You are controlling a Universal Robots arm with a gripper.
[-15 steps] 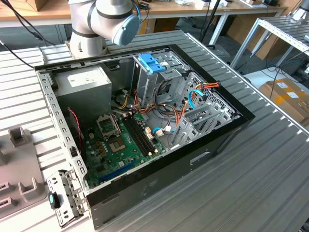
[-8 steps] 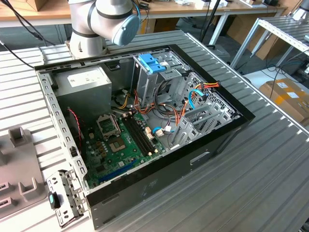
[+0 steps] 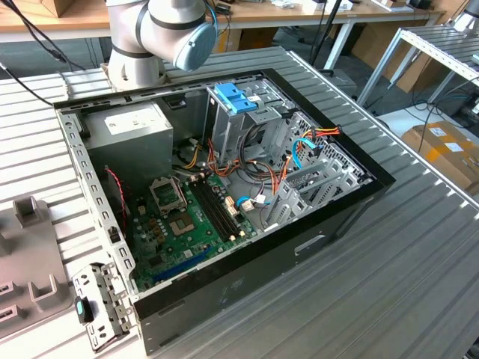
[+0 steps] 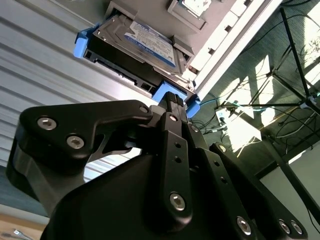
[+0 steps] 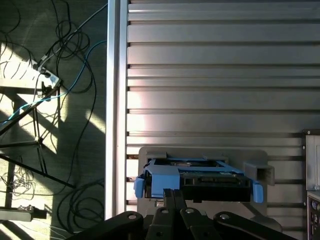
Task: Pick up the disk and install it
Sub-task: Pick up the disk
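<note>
The open computer case (image 3: 247,283) is holding a circuit board (image 3: 179,224), a power box (image 3: 131,129) and loose wires. It is sitting on a ribbed metal table (image 3: 419,258). Cables are trailing over the floor (image 5: 75,150). In both wrist views the disk (image 4: 145,37) (image 5: 215,181) is resting in a grey holder (image 5: 261,170), with the gripper (image 4: 172,97) (image 5: 172,191) well above the disk. The gripper is closed.

The arm (image 3: 142,34) is cut off by the exterior view's top edge, the near end of the disk (image 4: 145,42) is partly blocked by the gripper (image 4: 172,96) in both wrist views, and the grey holder (image 5: 225,151) under it is mostly covered too, so how it's seated can't really be made out.
</note>
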